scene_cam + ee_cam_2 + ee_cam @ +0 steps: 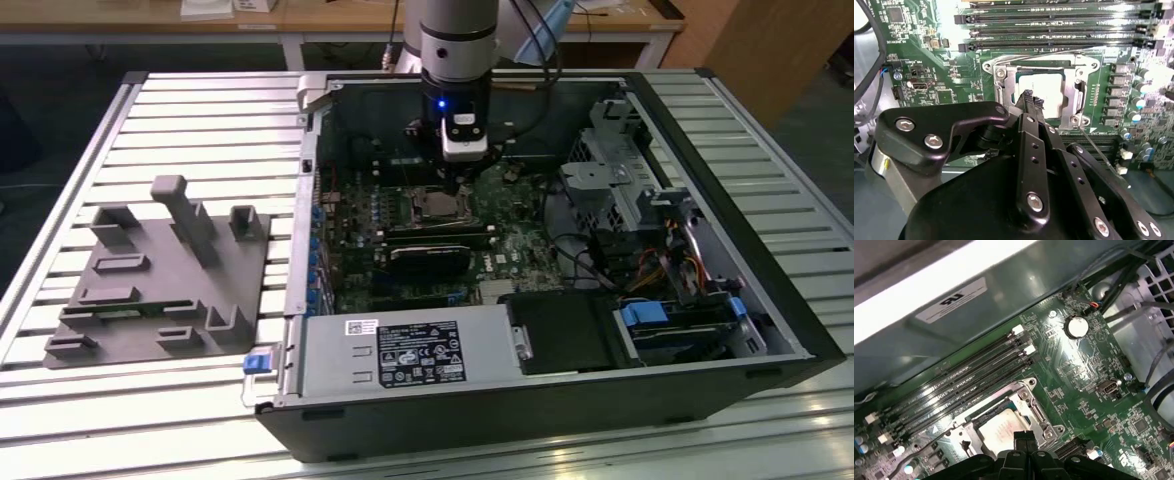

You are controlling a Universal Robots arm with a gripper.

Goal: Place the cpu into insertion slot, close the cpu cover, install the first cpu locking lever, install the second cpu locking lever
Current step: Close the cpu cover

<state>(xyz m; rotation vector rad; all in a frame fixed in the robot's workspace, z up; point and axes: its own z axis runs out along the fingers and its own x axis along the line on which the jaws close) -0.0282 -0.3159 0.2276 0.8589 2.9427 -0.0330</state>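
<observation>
With the gripper clenched and empty at the edge of the cpu cover, press squarely on the frame, avoiding the seated cpu.

The cpu sits in the insertion slot, beside the memory slots.

A bench of pale metal slats spans the exterior view under even, soft light. Behind it a light wooden desk stands on white legs over a dark floor. A wooden panel rises at the exterior view's right.
</observation>
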